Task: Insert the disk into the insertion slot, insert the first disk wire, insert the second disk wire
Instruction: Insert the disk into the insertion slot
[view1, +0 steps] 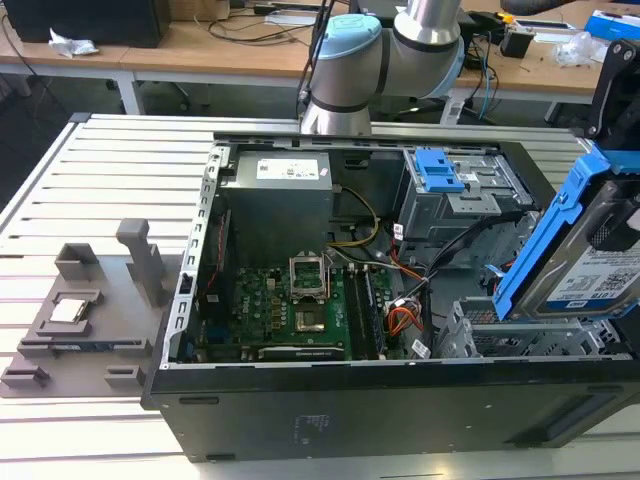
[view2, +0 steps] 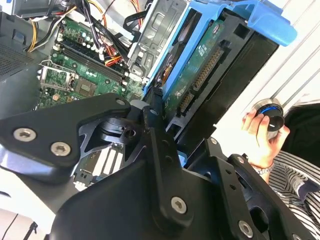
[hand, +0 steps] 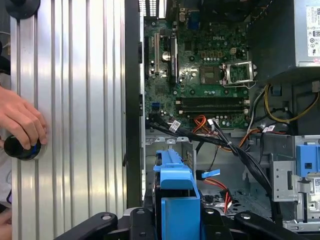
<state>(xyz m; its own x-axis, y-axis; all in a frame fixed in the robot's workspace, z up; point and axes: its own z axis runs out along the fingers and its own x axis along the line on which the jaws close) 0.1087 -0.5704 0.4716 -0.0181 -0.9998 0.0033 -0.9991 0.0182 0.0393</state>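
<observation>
Aloft, the gripper (view2: 172, 127) clamps the tilted disk (view1: 585, 280).

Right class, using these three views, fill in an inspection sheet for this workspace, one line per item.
Surface: slatted metal table carrying an open case.
Job's things: disk in the air, tilted, its lower end near the slot; not yet in.
Clutter: grey fixture on the table at the exterior view's left.
Grippers: gripper shut on the disk.
Cables: orange and black cables loose inside the case by the slot; none seen on the disk.
Surroundings: wooden benches behind; a hand on a knob by the table's edge.
</observation>
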